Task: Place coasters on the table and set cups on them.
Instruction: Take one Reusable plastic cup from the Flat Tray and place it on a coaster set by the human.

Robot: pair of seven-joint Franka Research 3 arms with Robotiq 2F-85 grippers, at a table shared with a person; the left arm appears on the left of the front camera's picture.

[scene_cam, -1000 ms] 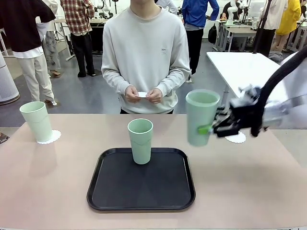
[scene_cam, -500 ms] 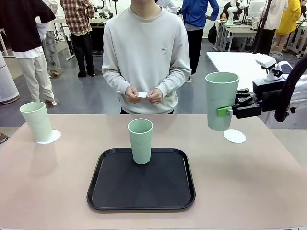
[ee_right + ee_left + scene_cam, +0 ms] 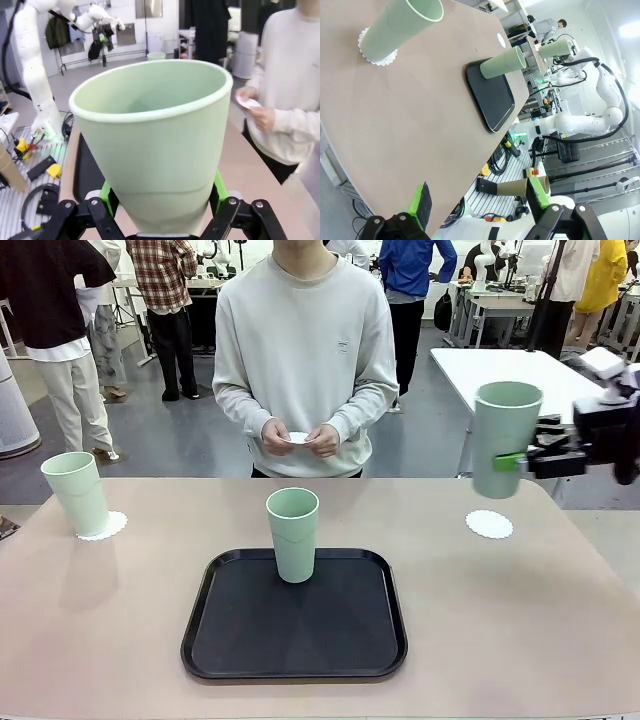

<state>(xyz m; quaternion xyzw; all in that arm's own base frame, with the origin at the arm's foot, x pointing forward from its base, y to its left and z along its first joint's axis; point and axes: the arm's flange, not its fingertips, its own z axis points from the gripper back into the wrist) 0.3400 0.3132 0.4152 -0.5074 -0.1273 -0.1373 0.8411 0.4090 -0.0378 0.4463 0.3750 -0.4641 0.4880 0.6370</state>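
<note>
Clearance check, front view: middle blocked, flanks passable.

I read the black tray point(image 3: 290, 640) as taking up the middle of the table point(image 3: 520, 620), with a mint cup point(image 3: 292, 535) upright at its far edge. The far-left corner is taken by a second cup point(image 3: 76, 493) on its coaster point(image 3: 108, 528). On the right, a bare coaster point(image 3: 489, 525) lies flat with free tabletop all round. The third cup point(image 3: 503, 440), clamped in my right gripper point(image 3: 515, 460), hangs in the air over that side. The person's hands point(image 3: 300, 438) are at the waist, behind the far edge.
</note>
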